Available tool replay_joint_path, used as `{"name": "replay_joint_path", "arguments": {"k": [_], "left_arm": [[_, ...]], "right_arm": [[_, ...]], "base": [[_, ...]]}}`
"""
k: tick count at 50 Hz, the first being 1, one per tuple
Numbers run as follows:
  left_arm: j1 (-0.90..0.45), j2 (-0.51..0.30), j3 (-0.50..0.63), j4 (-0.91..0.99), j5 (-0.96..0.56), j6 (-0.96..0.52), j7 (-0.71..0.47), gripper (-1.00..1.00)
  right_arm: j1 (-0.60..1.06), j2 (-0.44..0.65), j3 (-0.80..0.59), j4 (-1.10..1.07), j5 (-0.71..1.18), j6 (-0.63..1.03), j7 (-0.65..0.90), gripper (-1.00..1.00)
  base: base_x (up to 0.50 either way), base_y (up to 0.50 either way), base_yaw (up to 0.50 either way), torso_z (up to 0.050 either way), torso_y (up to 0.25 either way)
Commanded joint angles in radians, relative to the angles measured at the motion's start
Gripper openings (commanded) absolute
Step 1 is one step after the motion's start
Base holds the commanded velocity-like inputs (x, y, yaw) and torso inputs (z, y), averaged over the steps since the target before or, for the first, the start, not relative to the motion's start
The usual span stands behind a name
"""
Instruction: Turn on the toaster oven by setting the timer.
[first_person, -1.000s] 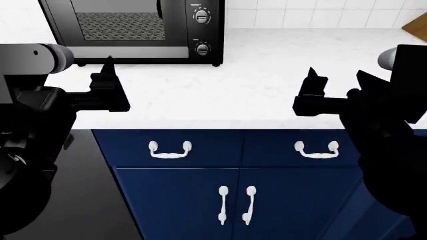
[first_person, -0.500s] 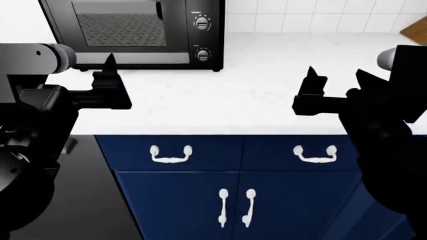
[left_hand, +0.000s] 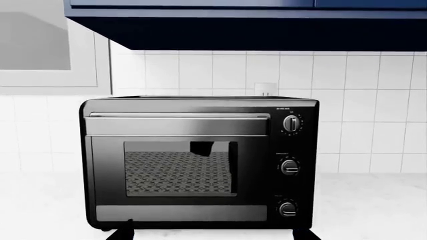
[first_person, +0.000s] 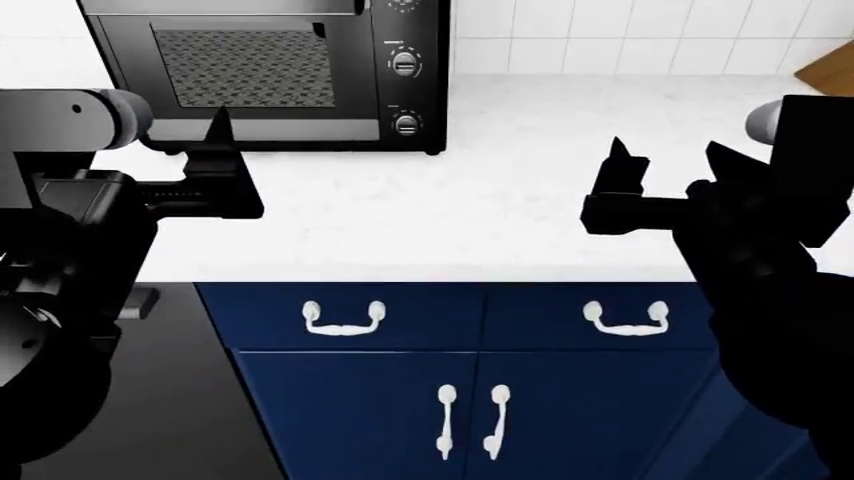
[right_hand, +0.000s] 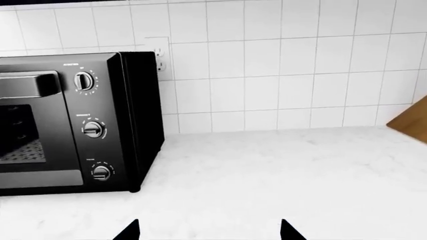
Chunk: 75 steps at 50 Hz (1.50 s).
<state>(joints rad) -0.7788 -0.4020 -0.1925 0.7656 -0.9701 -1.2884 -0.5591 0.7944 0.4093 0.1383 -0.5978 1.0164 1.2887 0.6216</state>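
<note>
The black toaster oven (first_person: 254, 75) stands at the back left of the white counter, its top cut off in the head view. The left wrist view shows it head-on (left_hand: 193, 165); the right wrist view shows its knob side (right_hand: 67, 125). The timer (left_hand: 291, 123), the bottom dial of three, also shows in the right wrist view (right_hand: 84, 81). My left gripper (first_person: 220, 150) is open and empty, in front of the oven and apart from it; its tips show in the left wrist view (left_hand: 212, 235). My right gripper (first_person: 621, 170) is open and empty over the counter to the oven's right (right_hand: 208, 231).
Blue base cabinets (first_person: 400, 350) with white handles run under the counter's front edge. A dark appliance front stands at lower left. A wooden board (first_person: 830, 62) leans at the far right. A wall outlet (right_hand: 159, 52) sits behind the oven. Blue upper cabinets (left_hand: 267, 25) hang above.
The oven and the counter's front edge sit lower in the head view, so more of the oven's door and knobs show. Both grippers stay about where they were, open.
</note>
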Motion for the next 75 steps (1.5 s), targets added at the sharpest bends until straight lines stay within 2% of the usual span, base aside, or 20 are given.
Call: {"name": "replay_joint_path", "arguments": {"k": [1, 7, 14, 30, 75], "left_arm": [[0.003, -0.011, 0.013, -0.006, -0.01, 0.02, -0.011, 1.0], [0.006, -0.018, 0.014, -0.006, -0.016, 0.031, -0.023, 1.0], [0.005, -0.023, 0.021, -0.01, -0.024, 0.034, -0.029, 1.0], [0.005, -0.033, 0.017, -0.016, -0.054, 0.035, -0.052, 1.0], [0.013, -0.049, 0.028, -0.017, -0.078, 0.058, -0.074, 1.0]], "right_arm": [[-0.001, 0.004, -0.007, 0.004, 0.005, -0.007, 0.001, 1.0], [-0.003, 0.011, -0.015, -0.001, 0.003, -0.011, 0.002, 1.0], [-0.003, 0.011, -0.007, -0.001, 0.029, -0.002, 0.004, 1.0], [0.001, 0.014, -0.012, 0.009, 0.04, -0.007, 0.013, 1.0], [-0.005, 0.034, -0.029, 0.019, 0.075, -0.035, 0.034, 1.0]], "base": [[0.0, 0.0, 0.0, 0.05, 0.0], [0.0, 0.0, 0.0, 0.05, 0.0], [0.0, 0.02, 0.0, 0.0, 0.0], [0.16, 0.41, 0.0, 0.0, 0.0], [0.33, 0.01, 0.0, 0.0, 0.0]]}}
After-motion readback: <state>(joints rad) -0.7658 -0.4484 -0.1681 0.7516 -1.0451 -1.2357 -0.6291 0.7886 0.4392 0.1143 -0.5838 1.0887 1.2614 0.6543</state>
